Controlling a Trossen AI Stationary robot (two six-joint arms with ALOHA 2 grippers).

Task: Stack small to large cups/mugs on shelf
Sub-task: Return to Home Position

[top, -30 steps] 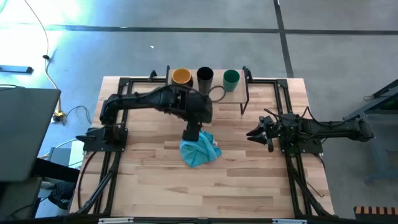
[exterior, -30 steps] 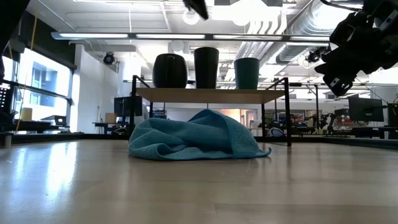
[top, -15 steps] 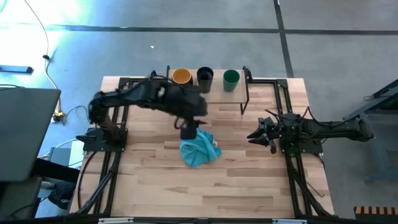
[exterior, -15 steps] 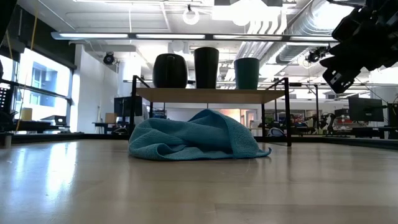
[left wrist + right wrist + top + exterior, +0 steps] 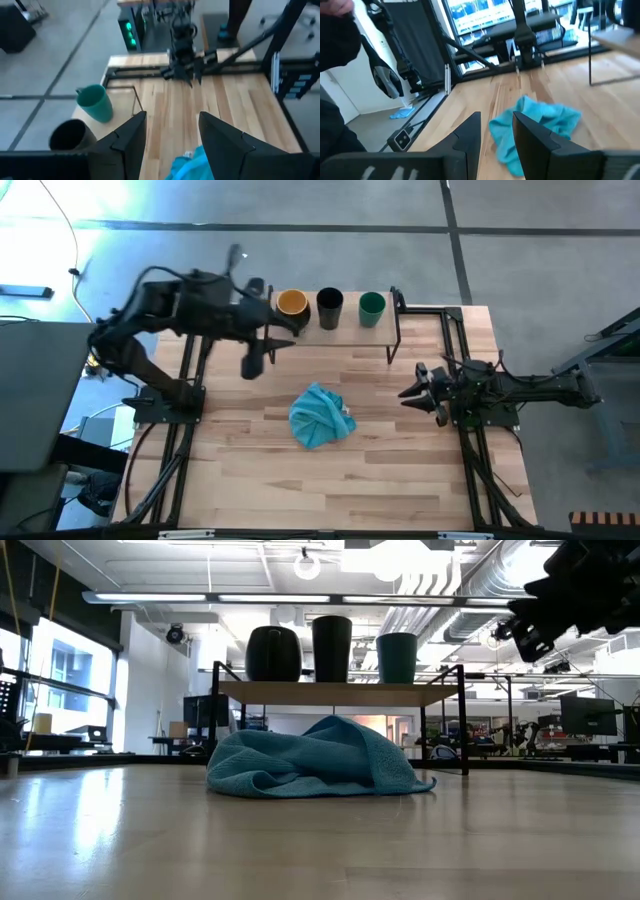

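The 3 vessels stood in a row on the shelf (image 5: 349, 322) at the far edge of the table (image 5: 400, 480). The dark mug (image 5: 291, 303) with its yellow-orange inside was at the left end, the black cup (image 5: 329, 304) in the middle and the green cup (image 5: 372, 305) at the right. All 3 were upright with their mouths up. From table height the mug (image 5: 273, 653) and the black cup (image 5: 332, 648) stood very near each other, possibly touching, though I could not be sure. The green cup (image 5: 397, 657) stood a little apart from them on the light board (image 5: 340, 692).

In front of the shelf, near the middle of the table, a teal cloth (image 5: 320, 417) lay crumpled in a heap, touched by neither arm.

The left gripper (image 5: 253, 362) hung high over the table's left side, just beside the shelf's left end and clear of the mug. Seen from its own wrist, the left gripper (image 5: 172, 132) had its 2 fingers partly open with nothing between them.

The right gripper (image 5: 415, 393) was rising well above the right side of the table, pointing toward the cloth and well apart from it. Its fingers (image 5: 470, 135) stood a narrow gap apart and held nothing.
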